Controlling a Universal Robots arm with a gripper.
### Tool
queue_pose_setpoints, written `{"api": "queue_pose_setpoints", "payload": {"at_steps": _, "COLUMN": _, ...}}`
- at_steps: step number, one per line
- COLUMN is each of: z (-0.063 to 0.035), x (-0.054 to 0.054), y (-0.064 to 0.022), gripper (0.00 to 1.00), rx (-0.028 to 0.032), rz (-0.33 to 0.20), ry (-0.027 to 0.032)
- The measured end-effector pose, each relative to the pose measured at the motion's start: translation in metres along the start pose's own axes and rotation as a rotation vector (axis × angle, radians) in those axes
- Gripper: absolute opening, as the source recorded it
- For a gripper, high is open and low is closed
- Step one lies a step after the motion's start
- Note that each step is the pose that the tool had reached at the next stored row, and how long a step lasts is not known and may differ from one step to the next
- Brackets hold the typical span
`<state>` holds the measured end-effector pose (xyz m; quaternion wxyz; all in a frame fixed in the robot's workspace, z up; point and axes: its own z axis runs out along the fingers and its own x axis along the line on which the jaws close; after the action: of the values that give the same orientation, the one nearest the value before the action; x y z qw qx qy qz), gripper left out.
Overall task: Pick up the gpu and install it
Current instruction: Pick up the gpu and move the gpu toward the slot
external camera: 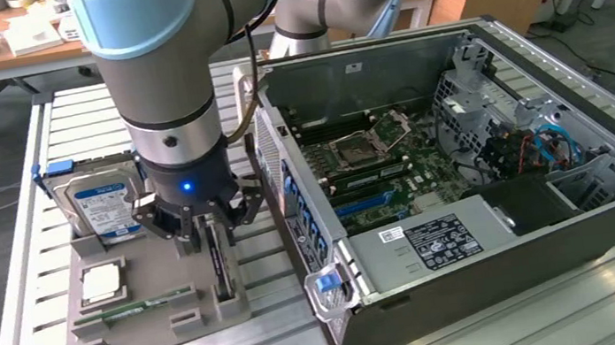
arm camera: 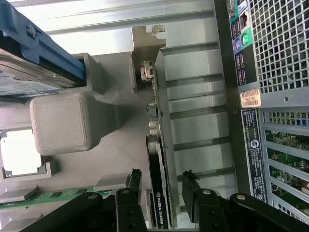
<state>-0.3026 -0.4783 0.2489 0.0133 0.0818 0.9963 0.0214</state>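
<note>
Gripper [external camera: 210,228] [arm camera: 162,187] hangs partly open astride the gpu [external camera: 221,271] [arm camera: 157,121], upright in its gray holder [external camera: 144,335], gripping nothing.

The gpu [arm camera: 157,198] looks dark, perhaps brownish, with a silver bracket. The grey holder [external camera: 161,330] carries a green memory stick [external camera: 135,309] and a silver, blue-labelled hard drive [external camera: 102,208]. The gripper [external camera: 209,239] is black and the slatted table [external camera: 611,311] silver.

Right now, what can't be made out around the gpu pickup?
- Thin dark gpu card with silver bracket: exterior view, open black gripper covers part; wrist view, non-bracket end cut by frame edge.
- Silver blue-labelled hard drive: exterior view, grey arm hides one side.
- Blue motherboard slot: exterior view, too small for detail.
</note>
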Motion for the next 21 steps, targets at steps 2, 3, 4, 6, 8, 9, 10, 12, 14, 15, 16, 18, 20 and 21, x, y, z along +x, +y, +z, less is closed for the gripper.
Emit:
{"api": "queue_pose_setpoints", "payload": {"at_steps": 2, "z": 0.0006, "x": 0.0002, "y": 0.0005, "gripper": 0.47, "rx": -0.0019, "rz": -0.004, "ry": 0.0006}}
{"api": "queue_pose_setpoints", "payload": {"at_steps": 3, "z": 0.0009, "x": 0.0002, "y": 0.0007, "gripper": 0.47, "rx": -0.0026, "rz": -0.007, "ry": 0.0006}}
{"api": "queue_pose_setpoints", "payload": {"at_steps": 4, "z": 0.0010, "x": 0.0002, "y": 0.0009, "gripper": 0.47, "rx": -0.0027, "rz": -0.009, "ry": 0.0007}}
{"api": "queue_pose_setpoints", "payload": {"at_steps": 6, "z": 0.0012, "x": 0.0003, "y": 0.0013, "gripper": 0.47, "rx": -0.0029, "rz": -0.011, "ry": 0.0009}}
{"api": "queue_pose_setpoints", "payload": {"at_steps": 8, "z": 0.0014, "x": 0.0004, "y": 0.0016, "gripper": 0.47, "rx": -0.0031, "rz": -0.021, "ry": 0.0013}}
{"api": "queue_pose_setpoints", "payload": {"at_steps": 9, "z": 0.0014, "x": 0.0004, "y": 0.0017, "gripper": 0.47, "rx": -0.0032, "rz": -0.027, "ry": 0.0016}}
{"api": "queue_pose_setpoints", "payload": {"at_steps": 10, "z": 0.0015, "x": 0.0004, "y": 0.0018, "gripper": 0.47, "rx": -0.0033, "rz": -0.033, "ry": 0.0020}}
{"api": "queue_pose_setpoints", "payload": {"at_steps": 12, "z": 0.0015, "x": 0.0004, "y": 0.0019, "gripper": 0.47, "rx": -0.0035, "rz": -0.043, "ry": 0.0024}}
{"api": "queue_pose_setpoints", "payload": {"at_steps": 14, "z": 0.0015, "x": 0.0004, "y": 0.0019, "gripper": 0.47, "rx": -0.0036, "rz": -0.047, "ry": 0.0026}}
{"api": "queue_pose_setpoints", "payload": {"at_steps": 15, "z": 0.0015, "x": 0.0004, "y": 0.0019, "gripper": 0.47, "rx": -0.0037, "rz": -0.048, "ry": 0.0026}}
{"api": "queue_pose_setpoints", "payload": {"at_steps": 16, "z": 0.0015, "x": 0.0004, "y": 0.0019, "gripper": 0.47, "rx": -0.0037, "rz": -0.048, "ry": 0.0026}}
{"api": "queue_pose_setpoints", "payload": {"at_steps": 18, "z": 0.0016, "x": 0.0009, "y": 0.0020, "gripper": 0.47, "rx": -0.0038, "rz": -0.048, "ry": 0.0026}}
{"api": "queue_pose_setpoints", "payload": {"at_steps": 20, "z": 0.0019, "x": 0.0019, "y": 0.0023, "gripper": 0.47, "rx": -0.0038, "rz": -0.048, "ry": 0.0026}}
{"api": "queue_pose_setpoints", "payload": {"at_steps": 21, "z": 0.0021, "x": 0.0022, "y": 0.0024, "gripper": 0.47, "rx": -0.0037, "rz": -0.048, "ry": 0.0028}}
